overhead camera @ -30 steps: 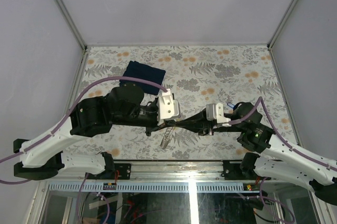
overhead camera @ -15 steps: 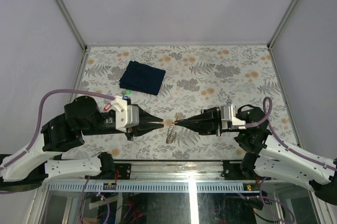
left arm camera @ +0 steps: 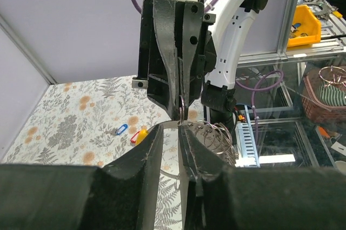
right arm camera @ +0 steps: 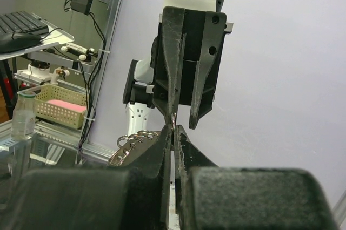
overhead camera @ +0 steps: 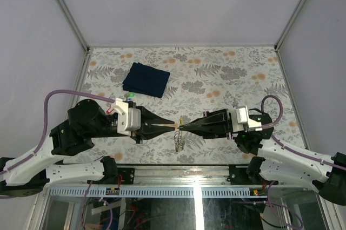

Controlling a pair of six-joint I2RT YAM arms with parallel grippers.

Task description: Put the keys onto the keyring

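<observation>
The left claw has moved in over the last half second: left claw and right claw now meet tip to tip above the worktop, with the keyring hanging beneath them. Threading looks imminent. Right claw is clenched on thin metal (ring or key, indistinguishable). Left claw is slightly parted, grip unconfirmed. Loose keys lie mostly hidden behind the left arm.

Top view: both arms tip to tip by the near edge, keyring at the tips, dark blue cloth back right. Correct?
No: the dark blue cloth lies back left, per the top external view. The left gripper and right gripper do meet tip to tip by the near edge, keyring at the tips.
</observation>
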